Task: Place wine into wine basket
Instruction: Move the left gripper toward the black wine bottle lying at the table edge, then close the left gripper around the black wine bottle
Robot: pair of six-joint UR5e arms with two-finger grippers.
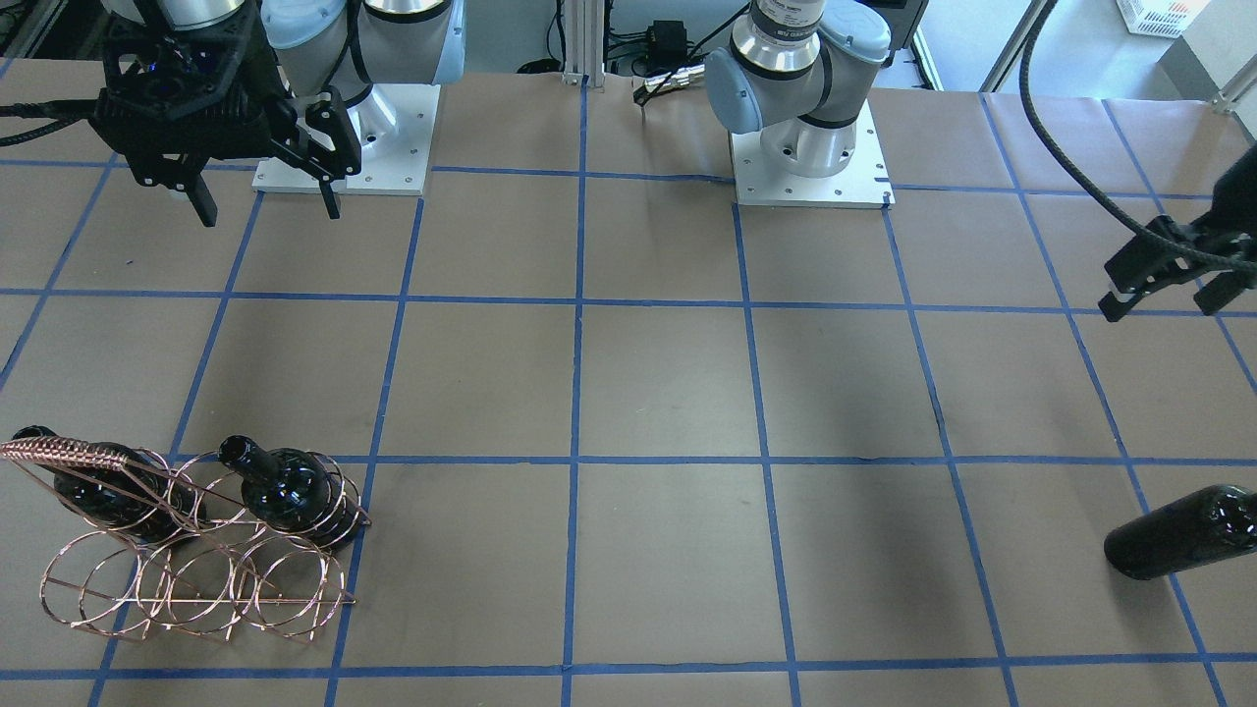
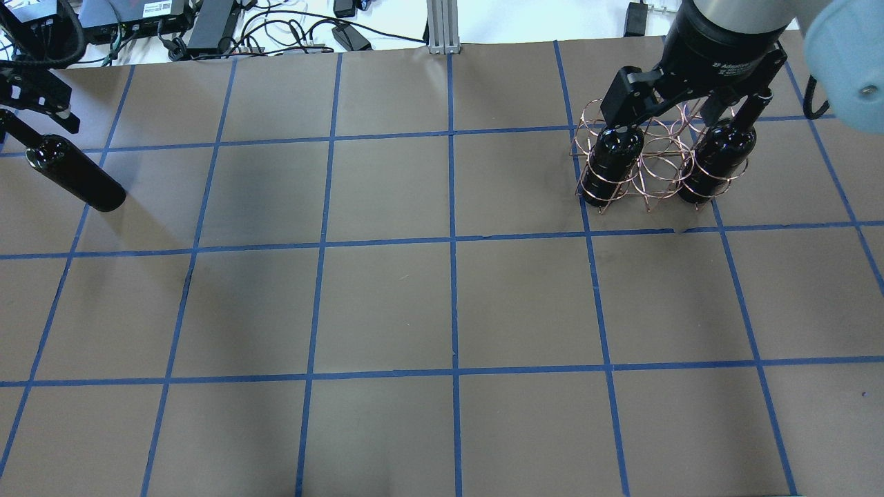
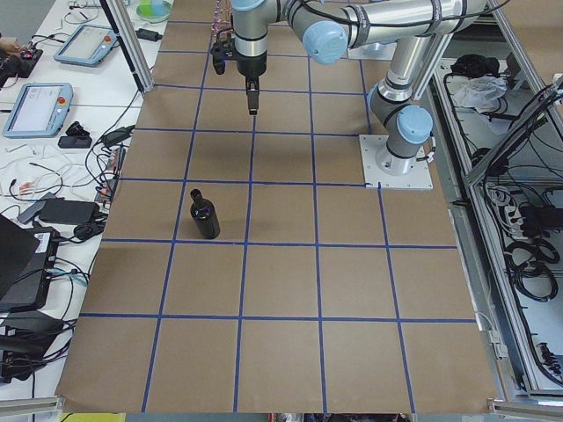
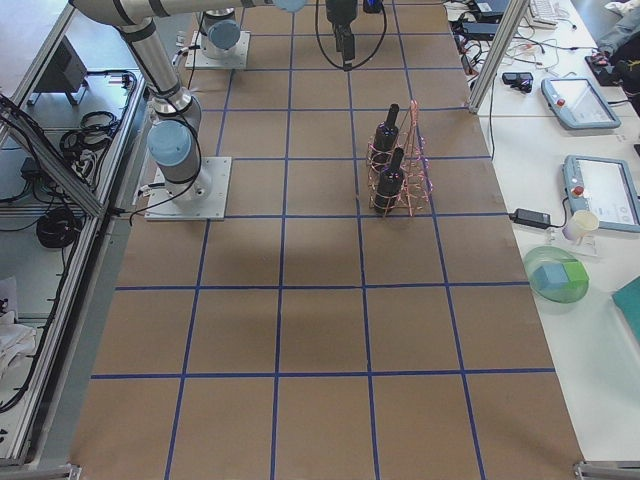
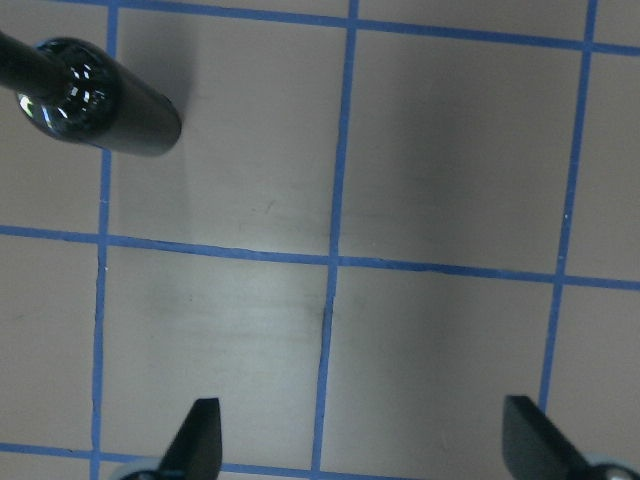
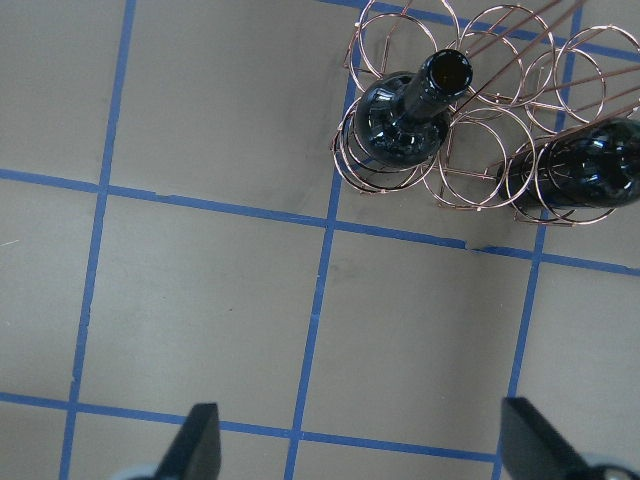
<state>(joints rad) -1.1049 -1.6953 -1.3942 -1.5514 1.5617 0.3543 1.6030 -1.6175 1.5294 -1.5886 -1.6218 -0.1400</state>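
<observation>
The copper wire wine basket (image 1: pixel 196 589) stands at the table's far right in the overhead view (image 2: pixel 656 162). Two black wine bottles (image 2: pixel 611 162) (image 2: pixel 718 162) stand upright in its end hoops; they also show in the right wrist view (image 6: pixel 405 125) (image 6: pixel 580 175). A third wine bottle (image 2: pixel 76 172) stands alone at the far left and shows in the left wrist view (image 5: pixel 95 100). My right gripper (image 6: pixel 365 450) is open and empty, high above the table near the basket. My left gripper (image 5: pixel 365 445) is open and empty, up beside the lone bottle (image 1: pixel 1188 530).
The brown table bears a blue tape grid. The two arm bases (image 1: pixel 344 147) (image 1: pixel 810 147) stand on white plates at the robot's edge. Cables and power bricks (image 2: pixel 207 27) lie past the far edge. The basket's middle hoops (image 6: pixel 480 170) hold nothing.
</observation>
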